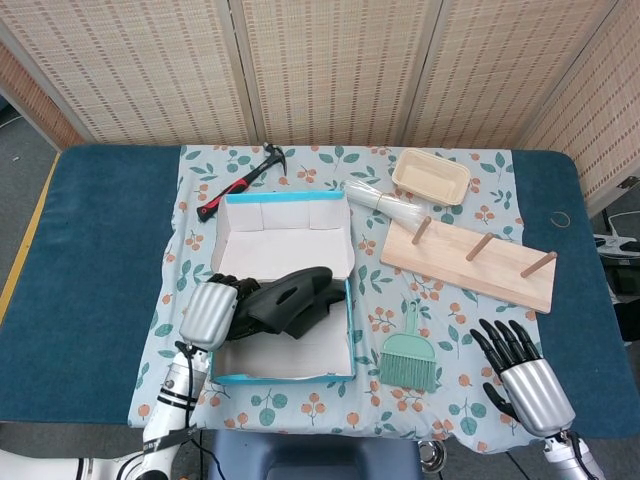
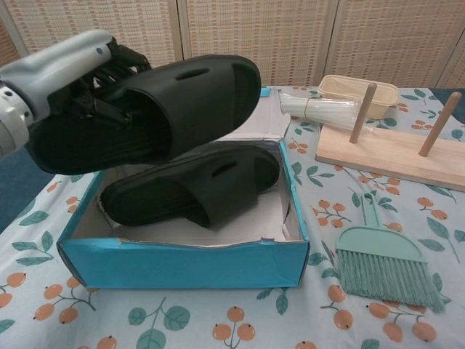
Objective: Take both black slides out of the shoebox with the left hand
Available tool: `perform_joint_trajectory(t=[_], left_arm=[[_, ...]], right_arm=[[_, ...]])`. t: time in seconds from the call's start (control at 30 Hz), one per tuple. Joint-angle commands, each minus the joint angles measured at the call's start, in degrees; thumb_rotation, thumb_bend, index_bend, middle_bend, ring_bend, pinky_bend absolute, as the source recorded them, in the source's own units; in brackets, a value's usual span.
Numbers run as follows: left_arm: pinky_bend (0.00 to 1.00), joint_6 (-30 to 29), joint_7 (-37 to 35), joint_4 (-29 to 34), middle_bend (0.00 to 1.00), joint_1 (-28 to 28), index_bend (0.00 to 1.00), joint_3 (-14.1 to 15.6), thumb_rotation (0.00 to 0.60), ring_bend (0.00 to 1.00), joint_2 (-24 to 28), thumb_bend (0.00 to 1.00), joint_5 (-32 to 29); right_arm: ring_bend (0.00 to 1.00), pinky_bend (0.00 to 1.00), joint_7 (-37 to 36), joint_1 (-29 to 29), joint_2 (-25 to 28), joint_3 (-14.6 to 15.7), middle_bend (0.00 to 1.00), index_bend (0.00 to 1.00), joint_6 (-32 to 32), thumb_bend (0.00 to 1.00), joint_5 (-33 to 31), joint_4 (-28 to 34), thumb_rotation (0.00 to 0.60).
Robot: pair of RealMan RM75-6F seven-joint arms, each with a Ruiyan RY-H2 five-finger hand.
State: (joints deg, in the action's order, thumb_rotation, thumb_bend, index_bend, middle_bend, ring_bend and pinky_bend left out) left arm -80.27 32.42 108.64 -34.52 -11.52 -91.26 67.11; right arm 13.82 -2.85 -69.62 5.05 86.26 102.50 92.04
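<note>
A red-handled black hammer (image 1: 241, 178) lies on the floral cloth (image 1: 189, 276); a beige oval tray (image 1: 430, 175) sits beside bundled white sticks (image 1: 385, 203). A wooden peg board (image 1: 468, 262) lies near a green hand brush (image 1: 409, 356).

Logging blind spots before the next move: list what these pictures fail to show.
- Left hand: fingers hidden behind the lifted slide in the chest view; in the head view too small to tell the grip.
- Second slide: its far side is covered by the lifted one in the head view.
- Right hand: absent from the chest view.
- Shoebox floor: partly hidden by slides.
</note>
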Motion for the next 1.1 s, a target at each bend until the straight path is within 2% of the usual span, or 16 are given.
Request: perform_joint_trajectory(t=[0.03,0.2,0.27,0.43,0.6,0.67,0.77,0.87,0.93,1.0,1.1], left_arm=[[0.44,-0.03,-3.07,1.34,0.73,1.52,0.78,-0.72,0.600,0.50,3.30,0.72,0.39],[0.44,-1.21,-8.61,-0.96,0.73,3.15,0.77,-3.20,0.600,0.50,7.00,0.72,1.28],[0.44,-1.19,-10.40,-3.46,0.73,3.69,0.77,-4.87,0.600,0.50,8.62,0.72,-0.35],[0.44,3.62,-16.34,-11.37,0.73,4.26,0.77,-10.66,0.600,0.50,11.73,0.72,-11.96],[0.44,10.05,-21.40,-21.43,0.73,4.17,0.77,-14.34,0.600,0.50,11.97,0.72,-22.12],[0.44,12.86,-22.12,-25.38,0.73,3.95,0.77,-14.89,0.600,0.50,11.55,0.71,-25.82],[0.44,17.42,-22.78,-27.69,0.73,3.76,0.77,-15.91,0.600,0.50,11.79,0.71,-31.82],[0.44,20.08,-21.44,-29.25,0.73,3.31,0.77,-15.56,0.600,0.50,11.67,0.72,-36.00],[0.44,23.77,-20.88,-27.84,0.73,3.41,0.77,-14.94,0.600,0.50,12.77,0.72,-38.82],[0.43,30.12,-20.05,-23.92,0.73,3.70,0.77,-13.24,0.600,0.50,15.94,0.72,-41.21],[0.42,35.67,-20.79,-19.05,0.71,3.80,0.76,-11.59,0.600,0.48,19.01,0.72,-41.74]], right_arm=[[0.00,0.00,0.27,0.02,-0.12,0.00,0.00,0.00,-0.14,0.24,-0.09,0.03,0.600],[0.00,0.00,0.88,0.00,-0.32,0.14,0.00,0.00,-0.60,0.24,-0.18,0.12,0.600],[0.00,0.00,0.83,0.03,-0.24,0.15,0.00,0.00,-0.53,0.24,-0.17,0.22,0.600],[0.00,0.00,0.45,0.10,0.05,0.10,0.00,0.00,-0.21,0.24,-0.17,0.38,0.600],[0.00,0.00,0.32,0.17,0.13,0.17,0.00,0.00,0.05,0.24,0.10,0.33,0.600],[0.00,0.00,0.47,0.19,0.03,0.18,0.00,0.00,0.06,0.24,0.15,0.30,0.600],[0.00,0.00,0.68,0.20,-0.09,0.18,0.00,0.00,-0.08,0.24,0.08,0.28,0.600],[0.00,0.00,0.73,0.23,-0.12,0.18,0.00,0.00,-0.09,0.24,0.05,0.33,0.600],[0.00,0.00,0.75,0.25,-0.12,0.14,0.00,0.00,0.02,0.24,0.07,0.31,0.600],[0.00,0.00,0.75,0.24,-0.16,0.13,0.00,0.00,-0.06,0.24,0.00,0.29,0.600],[0.00,0.00,0.88,0.20,-0.07,0.25,0.00,0.00,-0.31,0.24,0.02,0.37,0.600]])
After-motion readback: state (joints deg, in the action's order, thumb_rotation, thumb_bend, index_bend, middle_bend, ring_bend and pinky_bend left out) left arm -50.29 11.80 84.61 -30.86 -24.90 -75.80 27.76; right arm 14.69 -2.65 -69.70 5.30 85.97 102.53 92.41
